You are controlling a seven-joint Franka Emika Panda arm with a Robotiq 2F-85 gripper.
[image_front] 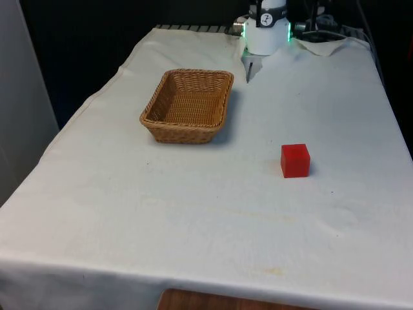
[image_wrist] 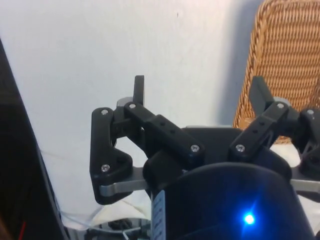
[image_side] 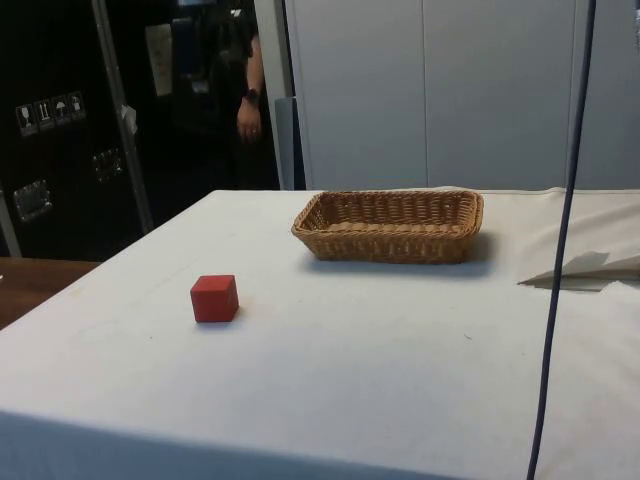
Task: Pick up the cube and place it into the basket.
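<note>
Red cube (image_front: 295, 160) on cloth, well apart from wicker basket (image_front: 188, 104); end effector (image_wrist: 199, 95) spread wide, empty.

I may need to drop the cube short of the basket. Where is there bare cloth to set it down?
Bare cloth lies between the red cube and the wicker basket, and across the whole near stretch of the table. It is tightest at the far end, where the open claw hangs beside the basket.
</note>
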